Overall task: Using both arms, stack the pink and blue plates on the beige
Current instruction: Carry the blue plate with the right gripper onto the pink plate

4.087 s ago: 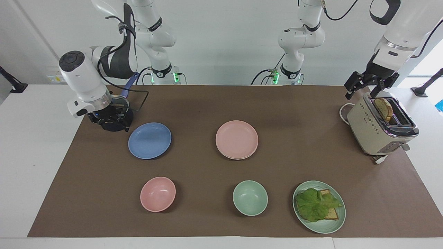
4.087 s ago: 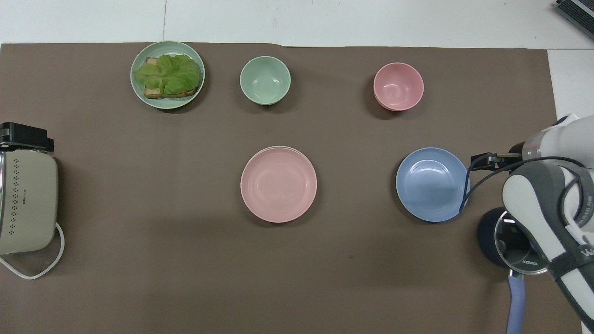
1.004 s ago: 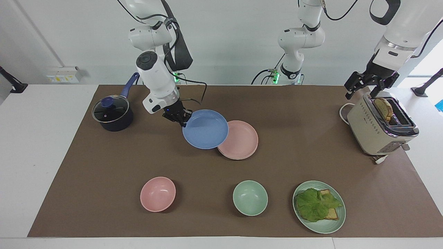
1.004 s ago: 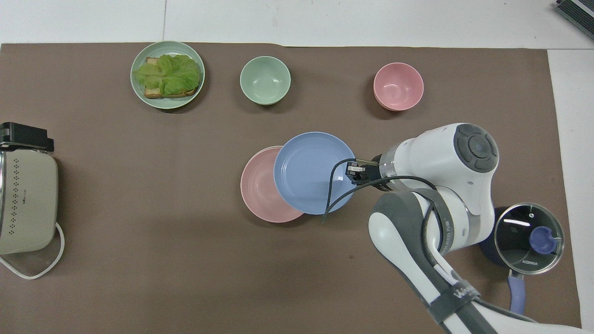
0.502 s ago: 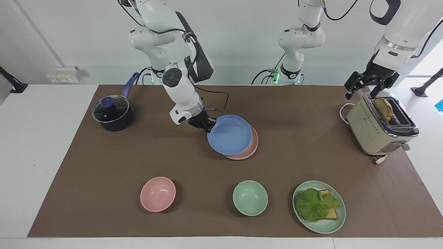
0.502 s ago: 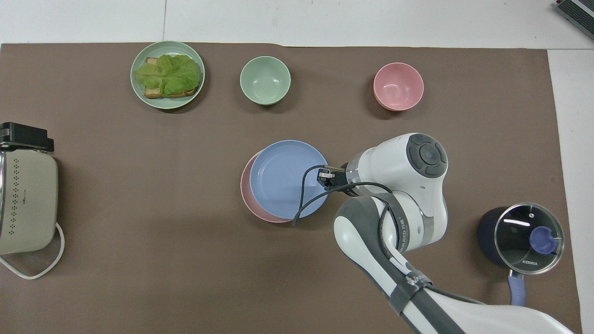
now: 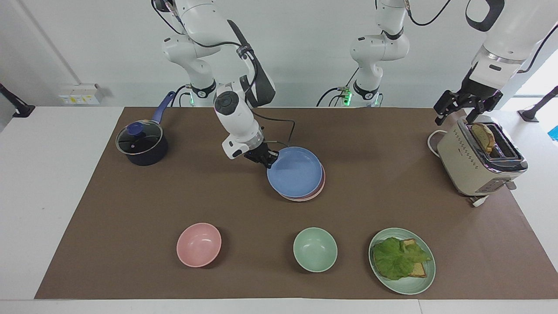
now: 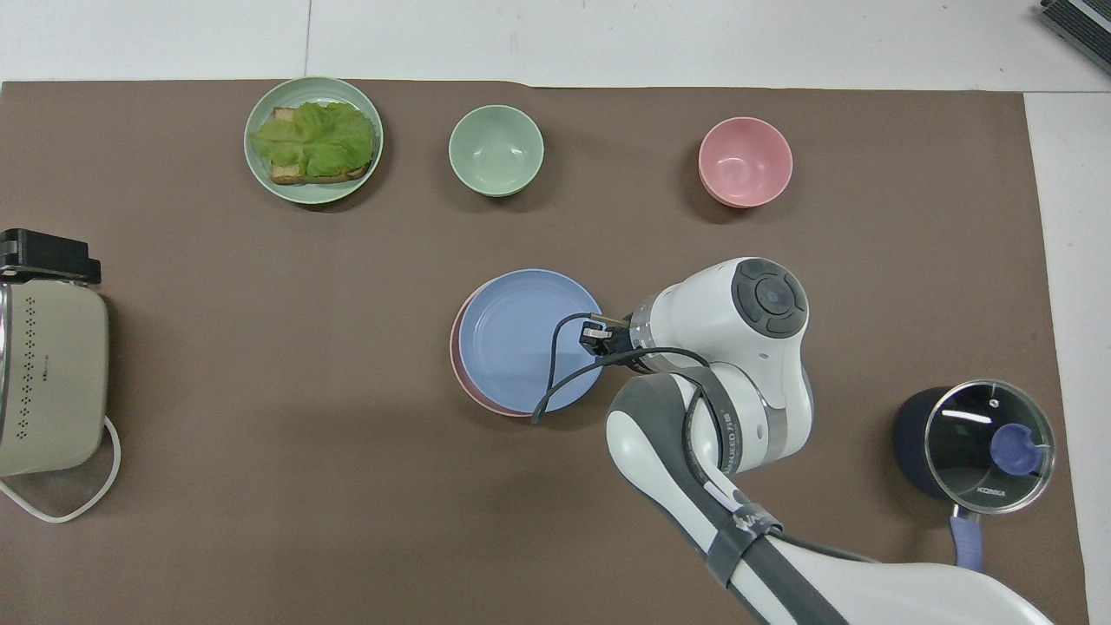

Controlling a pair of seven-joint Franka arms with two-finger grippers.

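i read the right gripper (image 7: 267, 160) clamped on the blue plate (image 7: 295, 172) rim, over the pink plate (image 7: 321, 183); beige barely shows. off-centre release could slide it. left gripper (image 7: 465, 104) waits, spread, above the toaster (image 7: 473, 168).

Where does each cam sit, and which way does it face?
Facing view: high across the table, looking at the robots; both arms show, right gripper shut on the blue plate over the pink plate, left gripper open, waiting over the toaster.
Overhead view: above the robots' end, looking steeply down; the right arm and a bit of the left gripper show.
Shared: the plates, pink bowl, green bowl, pot, half a turn apart.
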